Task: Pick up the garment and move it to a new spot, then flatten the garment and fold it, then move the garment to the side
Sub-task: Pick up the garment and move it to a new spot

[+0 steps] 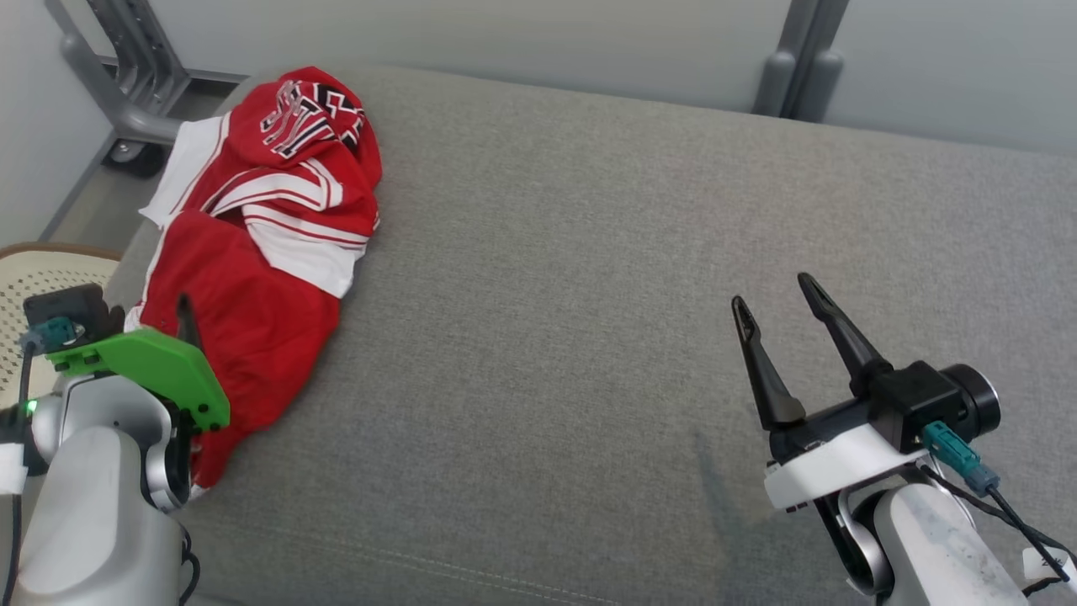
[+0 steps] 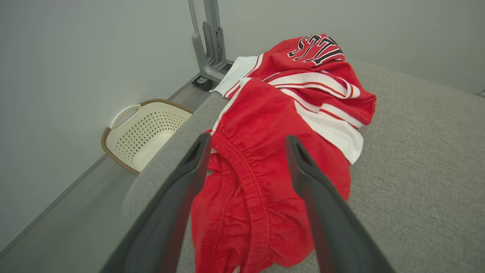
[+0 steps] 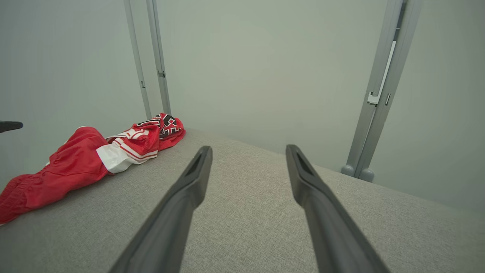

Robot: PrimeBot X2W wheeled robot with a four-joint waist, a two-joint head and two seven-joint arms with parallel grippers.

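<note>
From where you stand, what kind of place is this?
Probably a laundry-folding test room: a crumpled red garment on a grey cushioned surface, a laundry basket on the floor, grey partition panels.

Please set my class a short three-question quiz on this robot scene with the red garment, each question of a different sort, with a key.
1. True or false: the right end effector is shut on the crumpled red and white fabric garment.
2. Relative to the grey upholstered surface, the cream perforated plastic basket stands: A on it; B on the floor beside it; C hanging above it.
3. Short answer: which end effector is nearer the garment?

Key: 1 false, its jaws are open over bare upholstery; 2 B; 3 the left end effector.
</note>
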